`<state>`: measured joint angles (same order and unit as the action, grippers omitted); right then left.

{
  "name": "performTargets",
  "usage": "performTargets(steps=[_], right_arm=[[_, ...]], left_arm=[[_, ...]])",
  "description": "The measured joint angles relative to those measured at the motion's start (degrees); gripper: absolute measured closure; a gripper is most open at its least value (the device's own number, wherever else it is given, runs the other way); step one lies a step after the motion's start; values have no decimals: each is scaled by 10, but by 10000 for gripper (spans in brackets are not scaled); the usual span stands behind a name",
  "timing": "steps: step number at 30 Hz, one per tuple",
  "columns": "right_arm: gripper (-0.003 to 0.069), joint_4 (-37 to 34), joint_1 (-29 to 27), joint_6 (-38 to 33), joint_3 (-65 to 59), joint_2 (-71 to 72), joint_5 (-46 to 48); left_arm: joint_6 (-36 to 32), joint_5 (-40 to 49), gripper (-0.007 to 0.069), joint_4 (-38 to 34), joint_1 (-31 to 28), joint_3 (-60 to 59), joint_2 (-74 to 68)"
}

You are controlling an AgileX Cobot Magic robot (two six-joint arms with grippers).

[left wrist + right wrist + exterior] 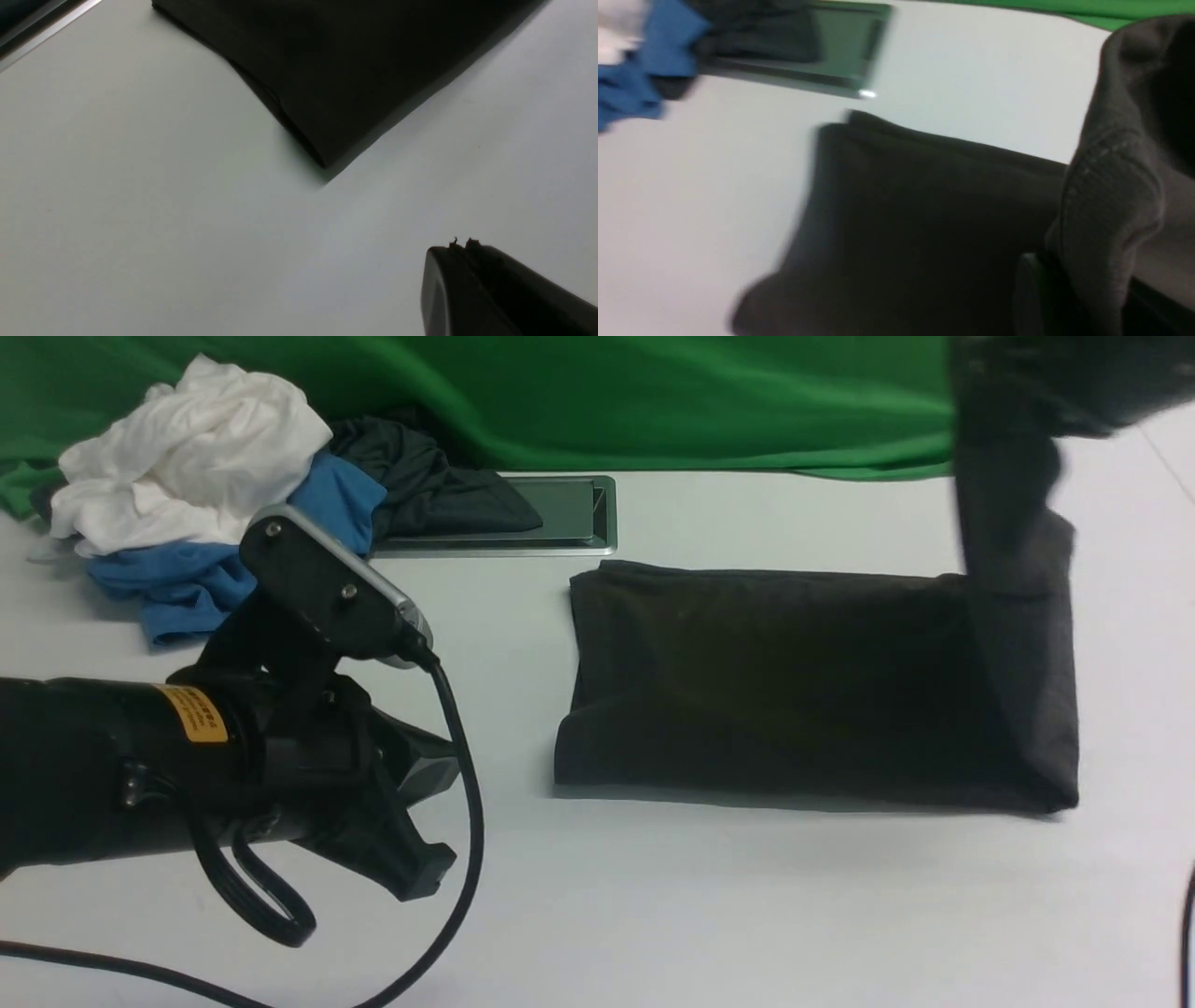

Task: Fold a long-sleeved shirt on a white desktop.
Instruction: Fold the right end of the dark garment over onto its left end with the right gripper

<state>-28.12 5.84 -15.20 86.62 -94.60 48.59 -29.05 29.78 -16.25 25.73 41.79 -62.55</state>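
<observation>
The right gripper (1064, 289), largely hidden by fabric in the right wrist view and blurred at the top right of the front view, pinches the right end of the long-sleeved shirt (803, 686) and holds it lifted, so that a strip of black cloth hangs from it down onto the rest of the garment. The remainder of the shirt lies flat as a folded black rectangle on the white desktop (747, 915), right of centre. The left gripper (472, 261) has its jaws pressed together on nothing; it hovers over bare desktop, near but apart from the shirt's near left corner. Behind the shirt's left end a steel-framed cable hatch (579, 513) is set into the desktop, partly covered by a dark garment (420, 476). That garment adjoins a heap of white clothes (187, 457) and blue clothes (187, 579) at the far left. A green cloth (653, 401) drapes along the desktop's rear edge.
</observation>
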Motion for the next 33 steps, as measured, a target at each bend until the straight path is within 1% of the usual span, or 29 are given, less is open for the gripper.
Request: performTargets(steps=[12, 15, 18, 21, 26, 27, 28, 30, 31, 33], right_arm=[[561, -40, 129, -5, 62, -115, -20], [561, -48, 145, -6, 79, -144, -25], [559, -52, 159, 9, 99, -180, -29], [494, -58, 165, 35, 110, -211, -39], [181, -101, 167, 38, 117, -226, -28], [151, -102, 167, 36, 119, -225, -21], [127, -103, 166, 34, 124, -224, -10], [124, -96, 161, 30, 134, -215, 20], [140, -83, 157, 29, 137, -208, 35], [202, -32, 145, 31, 140, -188, 62]], left_arm=[[2, 0, 606, 0, 0, 0, 0], [2, 0, 606, 0, 0, 0, 0], [2, 0, 606, 0, 0, 0, 0], [2, 0, 606, 0, 0, 0, 0], [3, 0, 606, 0, 0, 0, 0], [3, 0, 606, 0, 0, 0, 0], [3, 0, 606, 0, 0, 0, 0], [3, 1, 606, 0, 0, 0, 0], [3, 2, 606, 0, 0, 0, 0], [3, 2, 606, 1, 0, 0, 0]])
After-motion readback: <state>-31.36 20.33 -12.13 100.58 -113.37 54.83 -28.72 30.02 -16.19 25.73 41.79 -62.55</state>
